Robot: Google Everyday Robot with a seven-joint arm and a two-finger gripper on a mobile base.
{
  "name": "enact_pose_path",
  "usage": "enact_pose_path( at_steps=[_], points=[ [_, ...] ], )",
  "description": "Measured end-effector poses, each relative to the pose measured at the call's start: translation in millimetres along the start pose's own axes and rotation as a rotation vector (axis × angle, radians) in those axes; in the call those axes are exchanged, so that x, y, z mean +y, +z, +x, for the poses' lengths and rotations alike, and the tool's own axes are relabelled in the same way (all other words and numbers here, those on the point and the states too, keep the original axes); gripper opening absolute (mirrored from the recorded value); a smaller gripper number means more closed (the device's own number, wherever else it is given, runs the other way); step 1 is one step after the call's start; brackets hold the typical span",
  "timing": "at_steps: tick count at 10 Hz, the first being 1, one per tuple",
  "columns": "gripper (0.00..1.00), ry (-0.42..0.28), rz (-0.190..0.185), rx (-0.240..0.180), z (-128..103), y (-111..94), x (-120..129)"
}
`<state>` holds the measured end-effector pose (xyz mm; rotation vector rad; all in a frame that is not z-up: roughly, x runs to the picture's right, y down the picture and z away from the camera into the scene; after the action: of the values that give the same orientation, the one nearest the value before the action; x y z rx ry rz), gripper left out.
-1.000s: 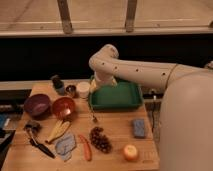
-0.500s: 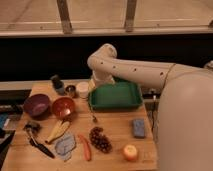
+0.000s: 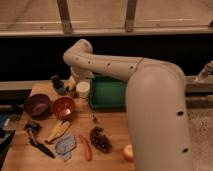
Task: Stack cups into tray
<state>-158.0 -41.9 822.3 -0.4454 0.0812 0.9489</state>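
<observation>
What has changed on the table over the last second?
The arm swung left, carrying the gripper from the green tray edge to between the cream-white cup and the dark cup. Neither cup looks lifted. Both cups, the tray, the purple bowl and the orange bowl stayed put.

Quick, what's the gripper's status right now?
Gripper: open; it is beside the white cup, just left of the green tray.

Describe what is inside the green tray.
Only bare green floor shows inside the tray; its right part is covered by the robot's arm. The cream cup stands outside its left wall, by the end effector.
</observation>
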Motion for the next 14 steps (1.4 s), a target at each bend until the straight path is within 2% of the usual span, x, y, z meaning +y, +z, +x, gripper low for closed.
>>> enact_pose_path(
  at_steps=[3,4,9,11,14],
  points=[
    [0.8,-0.121,-0.044,-0.035,-33,3,44],
    [0.8,-0.159,-0.079,-0.058,-39,3,60],
    [0.8,-0.166,-0.089,-0.066,-40,4,64],
    [0.8,-0.158,-0.099,-0.062,-38,25,69],
    [0.8,-0.162,-0.129,-0.035,-39,55,75]
  ],
)
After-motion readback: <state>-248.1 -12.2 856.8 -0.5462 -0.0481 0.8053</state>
